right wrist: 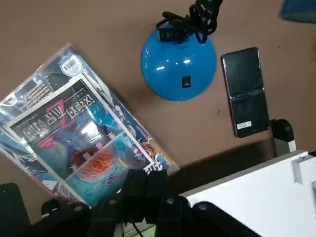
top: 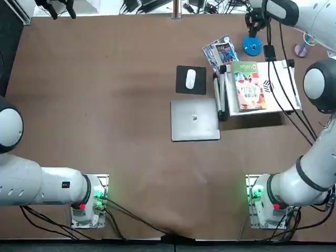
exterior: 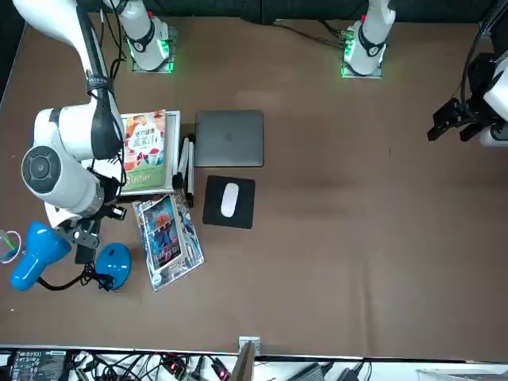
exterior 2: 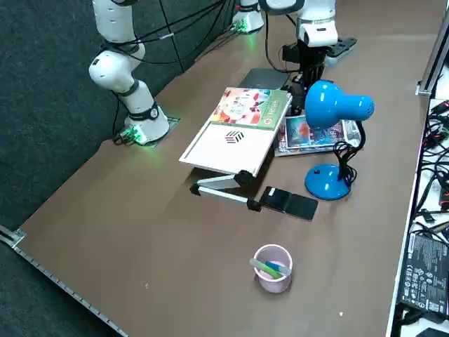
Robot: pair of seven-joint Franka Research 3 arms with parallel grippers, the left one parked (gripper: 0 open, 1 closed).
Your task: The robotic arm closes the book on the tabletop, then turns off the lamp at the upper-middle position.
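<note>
From the front view I see the worktop (exterior: 317,238), brown and wide; the book (exterior: 144,151) lies closed on the white stand (exterior 2: 223,145). The blue lamp (exterior: 113,264) stands near the right claw (right wrist: 148,190), whose fingers (right wrist: 157,185) look pressed together above the leaflets (right wrist: 79,133).

Right robotic arm (exterior: 70,131) reaching forward from its base, joints bent, black right gripper (right wrist: 146,178) at its far end, pointing down, two fingers together.

- brown tabletop (top: 131,173) — plain, matte
- grey laptop (top: 195,126) — closed
- black mouse pad (top: 181,86) near it
- glossy leaflets (exterior: 168,238)
- white stand (exterior 2: 223,149)
- blue lamp (exterior 2: 325,182)
- dark phone (exterior 2: 289,203)
- pink cup (exterior 2: 273,283)
</note>
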